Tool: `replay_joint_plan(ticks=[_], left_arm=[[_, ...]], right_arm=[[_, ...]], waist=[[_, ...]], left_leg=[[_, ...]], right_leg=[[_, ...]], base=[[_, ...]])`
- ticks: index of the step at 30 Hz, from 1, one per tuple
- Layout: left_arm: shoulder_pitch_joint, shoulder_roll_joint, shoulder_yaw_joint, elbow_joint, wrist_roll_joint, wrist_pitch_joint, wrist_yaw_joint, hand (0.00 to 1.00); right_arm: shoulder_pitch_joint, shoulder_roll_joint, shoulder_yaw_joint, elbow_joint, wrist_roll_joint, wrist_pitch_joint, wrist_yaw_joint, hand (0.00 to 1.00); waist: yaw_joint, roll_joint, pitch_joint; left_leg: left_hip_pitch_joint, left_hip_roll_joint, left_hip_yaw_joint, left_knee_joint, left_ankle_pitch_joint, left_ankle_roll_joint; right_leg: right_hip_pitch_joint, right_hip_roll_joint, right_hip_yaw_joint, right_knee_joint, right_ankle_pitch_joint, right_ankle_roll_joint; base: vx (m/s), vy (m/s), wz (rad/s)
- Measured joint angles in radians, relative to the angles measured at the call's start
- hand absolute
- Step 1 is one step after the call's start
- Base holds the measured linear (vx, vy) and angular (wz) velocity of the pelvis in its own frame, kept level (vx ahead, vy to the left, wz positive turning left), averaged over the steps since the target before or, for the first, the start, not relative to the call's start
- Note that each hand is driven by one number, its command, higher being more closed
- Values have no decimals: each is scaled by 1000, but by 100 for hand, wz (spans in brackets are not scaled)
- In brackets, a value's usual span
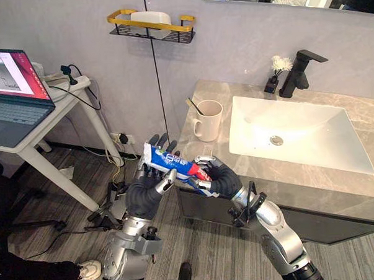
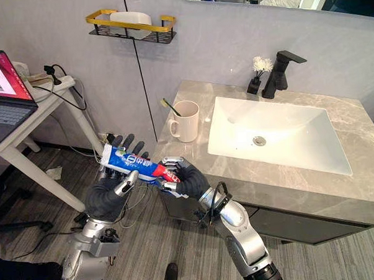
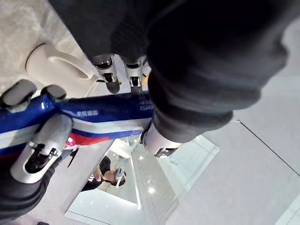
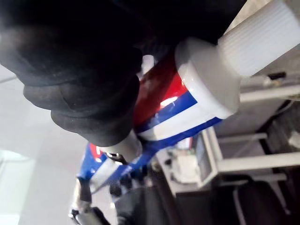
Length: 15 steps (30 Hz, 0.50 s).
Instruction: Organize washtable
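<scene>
One blue-red-white toothpaste tube (image 1: 175, 162) is held just in front of one white ceramic mug (image 1: 208, 120), off the grey counter (image 1: 338, 195). The left robot hand (image 1: 150, 182) is open against it and the right robot hand (image 1: 221, 180) clasps it. The right wrist view adds its ribbed white cap (image 4: 262, 35).

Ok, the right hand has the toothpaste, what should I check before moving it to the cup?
1. Left hand open against toothpaste tube: ok.
2. Right hand curled round its cap end: ok.
3. Cap on: ok.
4. Cup upright on counter: ok.
5. Room inside cup: cannot tell; a thin handle stands in it.
6. Tube above counter: not ok, held off its corner.
</scene>
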<state>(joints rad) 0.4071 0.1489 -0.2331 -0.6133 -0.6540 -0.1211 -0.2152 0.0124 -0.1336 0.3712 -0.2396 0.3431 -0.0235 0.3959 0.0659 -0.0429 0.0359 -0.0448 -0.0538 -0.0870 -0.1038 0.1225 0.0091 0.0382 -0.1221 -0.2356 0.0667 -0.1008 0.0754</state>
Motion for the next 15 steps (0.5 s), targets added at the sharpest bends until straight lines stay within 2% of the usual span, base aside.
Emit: replay_joint_plan(ticks=[8,9,15], left_arm=[[-20,2,-17,34,-2,3,9,0],[-27,3,-26,34,-2,3,18,100],[-48,14,-49,70,-9,2,22,100]], right_arm=[[35,2,17,33,-24,-1,0,100],[38,3,17,35,-37,-1,-1,100],[44,8,25,81,-40,-5,-6,100]], waist=[[-3,0,-3],[-6,0,-3],[-25,1,-18]], left_leg=[[0,1,11,0,0,0],[0,1,12,0,0,0],[0,1,14,0,0,0]], right_leg=[[-7,0,15,1,1,-1],[-7,0,16,1,1,-2],[-8,0,18,0,2,-1]], base=[[-5,-2,-5],[0,0,0],[0,0,0]])
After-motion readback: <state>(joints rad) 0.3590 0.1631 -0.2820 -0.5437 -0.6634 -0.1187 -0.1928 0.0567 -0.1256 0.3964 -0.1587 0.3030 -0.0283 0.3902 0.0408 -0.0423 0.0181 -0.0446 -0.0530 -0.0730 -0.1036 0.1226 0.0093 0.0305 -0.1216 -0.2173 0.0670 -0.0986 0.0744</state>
